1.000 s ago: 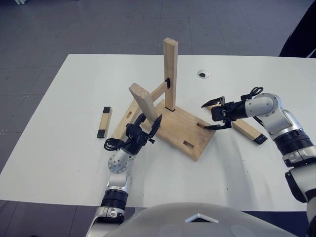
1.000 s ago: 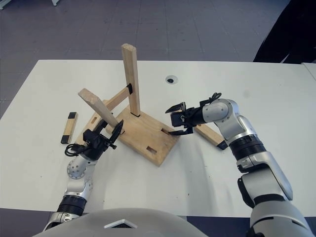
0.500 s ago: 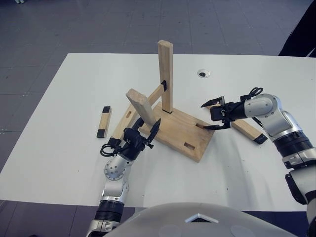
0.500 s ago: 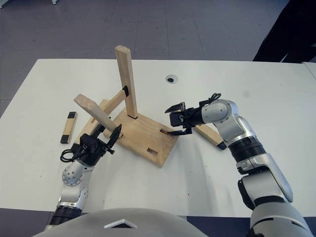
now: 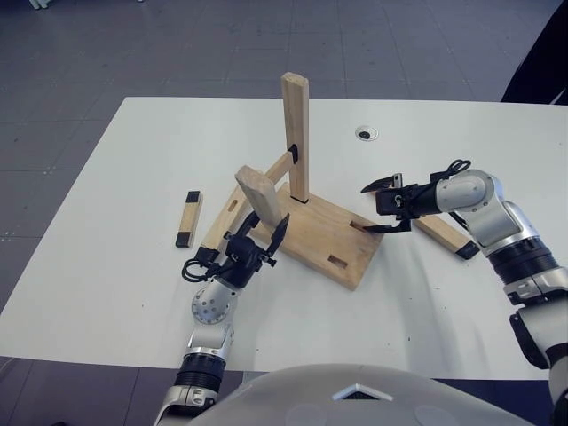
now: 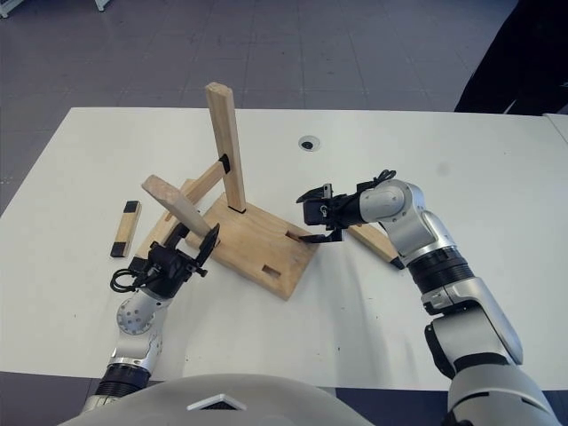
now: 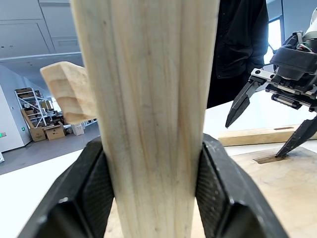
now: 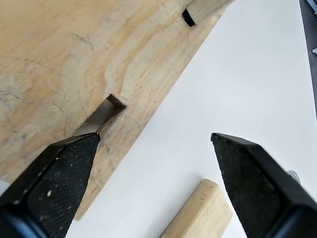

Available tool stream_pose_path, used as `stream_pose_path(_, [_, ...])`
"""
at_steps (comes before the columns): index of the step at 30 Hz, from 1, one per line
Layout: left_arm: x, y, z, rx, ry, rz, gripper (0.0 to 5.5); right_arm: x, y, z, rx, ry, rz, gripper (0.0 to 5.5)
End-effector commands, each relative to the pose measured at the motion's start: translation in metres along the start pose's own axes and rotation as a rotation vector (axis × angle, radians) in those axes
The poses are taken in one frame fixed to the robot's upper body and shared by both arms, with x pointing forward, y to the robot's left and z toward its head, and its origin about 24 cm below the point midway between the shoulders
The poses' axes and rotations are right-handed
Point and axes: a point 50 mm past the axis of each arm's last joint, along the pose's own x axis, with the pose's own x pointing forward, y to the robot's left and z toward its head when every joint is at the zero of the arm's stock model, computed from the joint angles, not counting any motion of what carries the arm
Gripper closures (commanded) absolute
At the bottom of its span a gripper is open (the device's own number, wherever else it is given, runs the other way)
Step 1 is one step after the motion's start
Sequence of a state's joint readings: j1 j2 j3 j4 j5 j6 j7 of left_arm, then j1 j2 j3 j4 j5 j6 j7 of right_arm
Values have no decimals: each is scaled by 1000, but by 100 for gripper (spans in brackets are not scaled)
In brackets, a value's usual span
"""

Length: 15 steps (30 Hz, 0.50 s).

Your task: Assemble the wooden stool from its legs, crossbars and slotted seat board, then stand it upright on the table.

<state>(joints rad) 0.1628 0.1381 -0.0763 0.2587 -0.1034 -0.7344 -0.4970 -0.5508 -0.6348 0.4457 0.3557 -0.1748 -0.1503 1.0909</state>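
The slotted seat board [image 5: 324, 235] lies flat at the table's middle. One leg [image 5: 295, 133] stands upright in it, and a crossbar [image 5: 280, 167] joins that leg to a tilted leg [image 5: 259, 197]. My left gripper [image 5: 257, 241] is shut on the tilted leg [image 7: 148, 124] near its lower end, at the board's left corner. My right gripper [image 5: 383, 206] is open at the board's right edge, with one fingertip [image 8: 74, 158] beside an empty slot [image 8: 101, 115]. A loose leg [image 5: 441, 234] lies under the right arm.
A short black-tipped piece [image 5: 186, 219] lies on the table's left side. Another long piece [image 5: 222, 220] lies flat against the board's left edge. A cable hole [image 5: 365, 133] is at the back. The front of the white table [image 5: 426, 319] is bare.
The upright leg's top has shifted a little to the left and the tilted leg's top a little to the front with my left gripper. The right gripper has barely moved.
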Motion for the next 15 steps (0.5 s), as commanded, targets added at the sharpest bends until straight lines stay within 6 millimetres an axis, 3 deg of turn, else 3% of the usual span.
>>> stream_pose_path(1, [-29,12,-19,-100,97,187,345,-3,20,-28,75,132,68,133])
stream_pose_path(8, [-49,17,-36,-350,162,296,346,-4,22,-28,81,129,61,133])
stream_pose_path(11, [-46,19,-39,-406,144,319,345,-4,22,-28,74,134,59,133])
stream_pose_path(15, [-38,16,-38,-352,145,233,345,-3,23,-27,70,132,56,133])
